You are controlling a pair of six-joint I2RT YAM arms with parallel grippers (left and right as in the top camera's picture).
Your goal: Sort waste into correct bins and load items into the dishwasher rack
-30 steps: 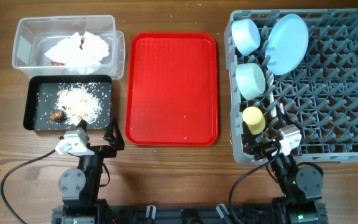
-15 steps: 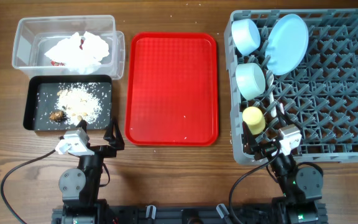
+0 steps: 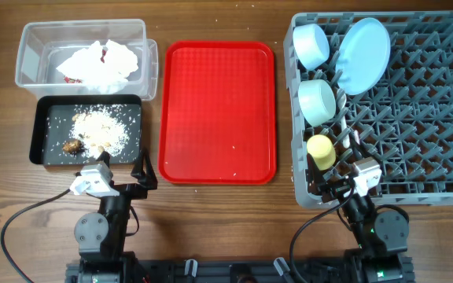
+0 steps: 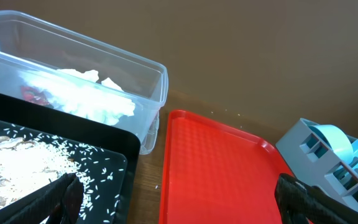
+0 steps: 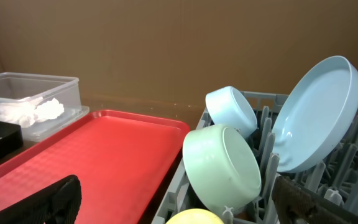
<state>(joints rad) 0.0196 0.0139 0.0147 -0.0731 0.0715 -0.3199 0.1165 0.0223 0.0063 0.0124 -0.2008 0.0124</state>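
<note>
The stained white napkin [image 3: 99, 60] lies in the clear tub [image 3: 30, 35]. The rice scraps [image 3: 97, 130] lie in the black tray [image 3: 41, 153]. The grey rack [image 3: 415, 110] holds the blue plate [image 3: 365, 53], blue bowl [image 3: 311, 44], green bowl [image 3: 317, 101] and yellow cup [image 3: 320, 151]. White cutlery [image 3: 346, 126] stands among the pegs beside the cup. My left gripper [image 3: 121, 169] is open and empty at the near table edge, below the black tray. My right gripper [image 3: 338, 178] is open and empty at the rack's near left corner. In the right wrist view the green bowl [image 5: 222, 168] sits between the fingers' line of sight.
A flat red tray [image 3: 218, 110] with a few rice grains lies between the bins and the rack. It also shows in the left wrist view [image 4: 216, 168] and the right wrist view [image 5: 98, 155]. Bare wooden table surrounds everything.
</note>
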